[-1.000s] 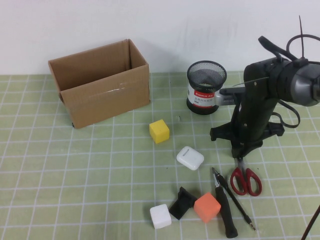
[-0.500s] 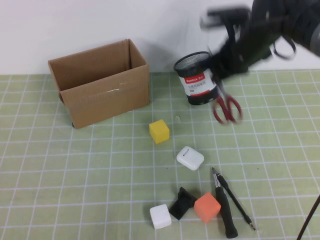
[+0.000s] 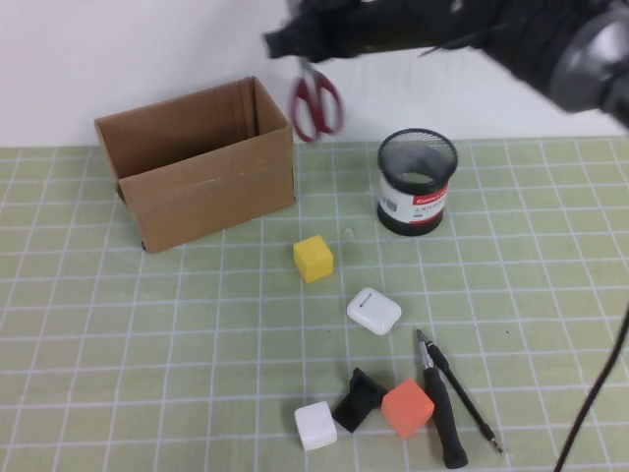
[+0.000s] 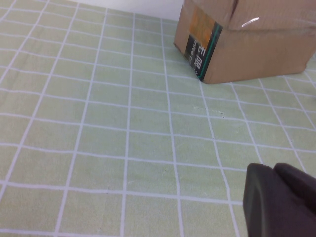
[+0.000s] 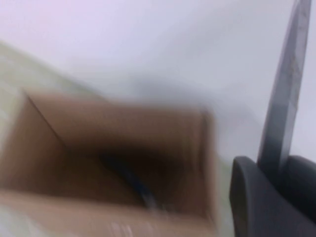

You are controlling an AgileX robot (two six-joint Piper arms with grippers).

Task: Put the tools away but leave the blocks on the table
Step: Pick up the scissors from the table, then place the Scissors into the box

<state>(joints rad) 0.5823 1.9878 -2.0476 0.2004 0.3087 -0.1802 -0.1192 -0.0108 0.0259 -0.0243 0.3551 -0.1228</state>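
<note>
My right gripper (image 3: 300, 44) is shut on the red-handled scissors (image 3: 316, 103) and holds them in the air, handles hanging down, just above the right end of the open cardboard box (image 3: 197, 162). The right wrist view shows the silver blade (image 5: 289, 84) rising from between the fingers of my right gripper (image 5: 276, 173), with the box's opening (image 5: 113, 158) below. The thick black-handled screwdriver (image 3: 442, 408) and the thin black driver (image 3: 470, 398) lie side by side at the front right. The yellow block (image 3: 313, 258), white block (image 3: 315, 425) and orange block (image 3: 407, 407) sit on the table (image 3: 147, 344). My left gripper (image 4: 274, 170) is shut and empty, low over the mat near the box (image 4: 247, 39).
A black mesh cup (image 3: 418, 180) stands right of the box. A white rounded case (image 3: 373, 310) lies mid-table. A black wedge (image 3: 356, 398) sits between the white and orange blocks. A white wall runs behind the table.
My right gripper lifted the scissors off the table at the right and swung them up and left, past the mesh cup, to the box. The cup tilted, then settled slightly right.
</note>
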